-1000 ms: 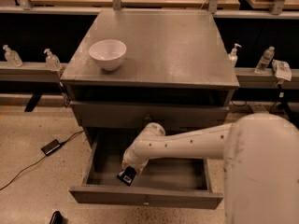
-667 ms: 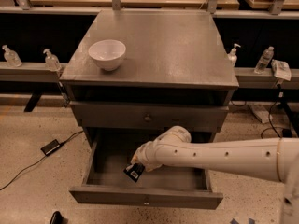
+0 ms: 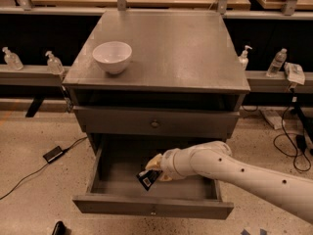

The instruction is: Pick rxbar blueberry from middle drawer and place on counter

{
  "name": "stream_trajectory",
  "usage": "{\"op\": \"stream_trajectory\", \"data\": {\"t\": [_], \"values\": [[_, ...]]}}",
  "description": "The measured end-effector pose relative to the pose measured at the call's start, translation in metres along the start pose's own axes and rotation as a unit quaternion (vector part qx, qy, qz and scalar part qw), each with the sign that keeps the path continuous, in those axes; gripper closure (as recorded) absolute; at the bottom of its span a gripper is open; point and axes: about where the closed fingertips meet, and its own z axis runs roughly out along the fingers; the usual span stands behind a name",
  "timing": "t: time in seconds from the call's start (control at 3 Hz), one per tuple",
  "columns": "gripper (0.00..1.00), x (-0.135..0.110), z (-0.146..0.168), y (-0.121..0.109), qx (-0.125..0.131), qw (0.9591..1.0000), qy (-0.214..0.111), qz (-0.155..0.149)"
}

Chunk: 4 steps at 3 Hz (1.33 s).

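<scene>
The middle drawer (image 3: 152, 203) stands pulled open below the counter (image 3: 171, 48). My gripper (image 3: 152, 169) is over the drawer's inside, near its middle, and is shut on the rxbar blueberry (image 3: 147, 179), a small dark wrapper with white label patches that hangs tilted below the fingers, lifted off the drawer floor. My white arm (image 3: 244, 177) reaches in from the lower right.
A white bowl (image 3: 112, 56) sits on the counter's left side. A closed drawer front with a dark knob (image 3: 155, 124) lies above the open drawer. Small bottles (image 3: 54, 62) stand on side ledges. A black adapter and cable (image 3: 53, 153) lie on the floor at left.
My gripper has risen and moved right with the rxbar blueberry in it. The arm has swung lower across the frame's right side.
</scene>
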Motion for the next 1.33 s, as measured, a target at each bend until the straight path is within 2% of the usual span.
{"op": "stream_trajectory", "data": {"t": [0.33, 0.67, 1.33], "values": [[1.0, 0.005, -0.059, -0.022, 0.052, 0.9982, -0.023, 0.018], [1.0, 0.01, -0.118, -0.023, 0.051, 0.998, -0.036, -0.009], [1.0, 0.003, -0.225, -0.028, 0.028, 0.9967, -0.045, -0.061]]}}
